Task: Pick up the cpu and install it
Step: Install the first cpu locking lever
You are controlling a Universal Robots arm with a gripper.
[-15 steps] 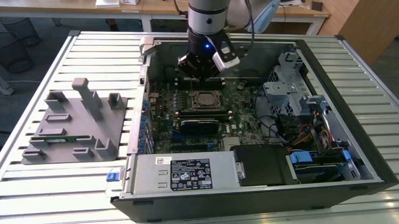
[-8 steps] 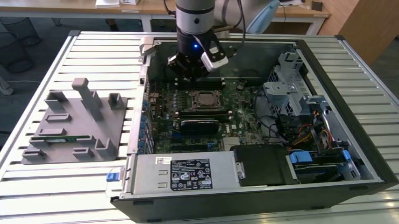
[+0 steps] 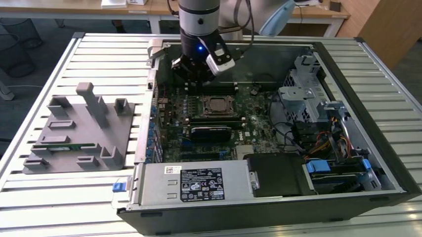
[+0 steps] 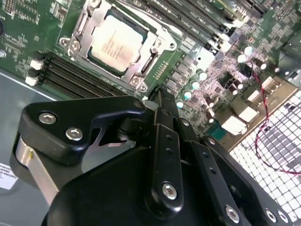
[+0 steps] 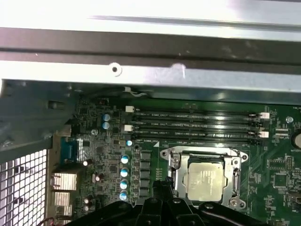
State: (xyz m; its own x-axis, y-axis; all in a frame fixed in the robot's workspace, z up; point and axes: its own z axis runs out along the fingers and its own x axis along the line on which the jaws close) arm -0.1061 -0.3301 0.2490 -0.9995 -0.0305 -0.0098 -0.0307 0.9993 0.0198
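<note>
Above the motherboard point(image 3: 256, 106), the hand point(image 3: 195, 81) hangs clenched, gripping nothing. Second wrist view catches the cpu point(image 4: 117, 42) sitting in its socket point(image 4: 94, 19) near the fingertips. Exterior view adds a grey tray point(image 3: 79, 129) on the table point(image 3: 66, 200).

Arm point(image 3: 197, 19): silver-grey cylindrical wrist with black band and blue indicator light point(image 3: 199, 48). Gripper point(image 4: 159, 96): black linkage bodies, silver screws point(image 4: 169, 190). White camera module point(image 3: 221, 61) on the side; black cables point(image 3: 248, 19).
</note>
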